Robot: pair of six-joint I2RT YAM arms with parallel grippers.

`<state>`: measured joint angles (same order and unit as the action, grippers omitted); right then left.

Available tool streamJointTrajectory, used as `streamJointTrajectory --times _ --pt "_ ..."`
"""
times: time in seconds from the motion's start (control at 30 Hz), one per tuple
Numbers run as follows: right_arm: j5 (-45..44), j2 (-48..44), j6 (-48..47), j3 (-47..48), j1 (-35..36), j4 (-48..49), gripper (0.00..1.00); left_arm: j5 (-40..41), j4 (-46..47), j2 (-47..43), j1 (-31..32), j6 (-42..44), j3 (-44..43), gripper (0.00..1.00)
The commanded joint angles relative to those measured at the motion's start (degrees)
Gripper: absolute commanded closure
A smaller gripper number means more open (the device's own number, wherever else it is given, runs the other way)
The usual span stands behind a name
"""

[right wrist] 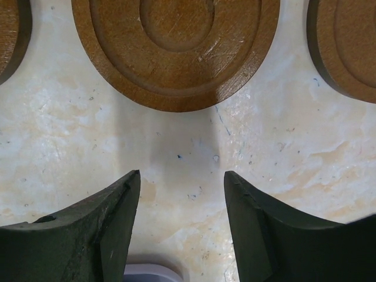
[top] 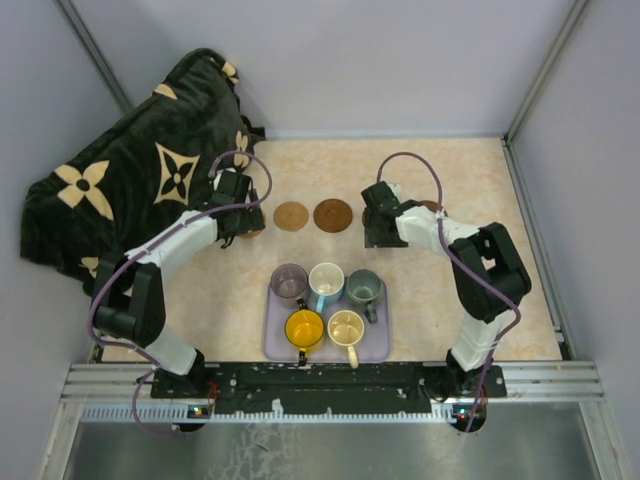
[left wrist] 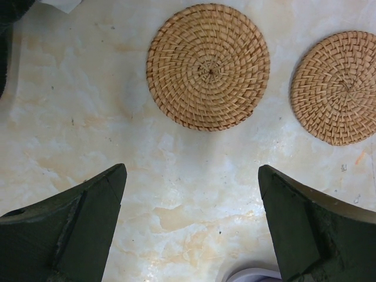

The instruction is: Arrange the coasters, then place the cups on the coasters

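The right wrist view's top and side edges cut off all three dark coasters (right wrist: 176, 59).

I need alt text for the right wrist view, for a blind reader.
A dark brown wooden coaster lies on the beige marbled table, just beyond the open, empty jaws. Parts of two more coasters show at the left and right edges.

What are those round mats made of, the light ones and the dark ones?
The light coasters look like woven straw or rattan: spiral braiding shows. The dark coasters look like polished wood: grain, carved rings, a slight shine.
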<state>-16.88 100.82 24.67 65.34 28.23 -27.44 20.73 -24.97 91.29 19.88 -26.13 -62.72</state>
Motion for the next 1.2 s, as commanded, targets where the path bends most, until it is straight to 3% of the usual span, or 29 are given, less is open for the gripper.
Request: streamJointTrajectory --times 0.0,1.17 --pt "1.6 1.1 1.4 2.6 -0.9 1.8 0.41 2.2 -1.4 -1.4 0.2 -0.4 0.6 0.01" --pt "1.6 9.6 1.2 7.6 -3.8 3.6 0.44 5.8 -3.0 0.0 0.2 -1.1 1.0 0.01"
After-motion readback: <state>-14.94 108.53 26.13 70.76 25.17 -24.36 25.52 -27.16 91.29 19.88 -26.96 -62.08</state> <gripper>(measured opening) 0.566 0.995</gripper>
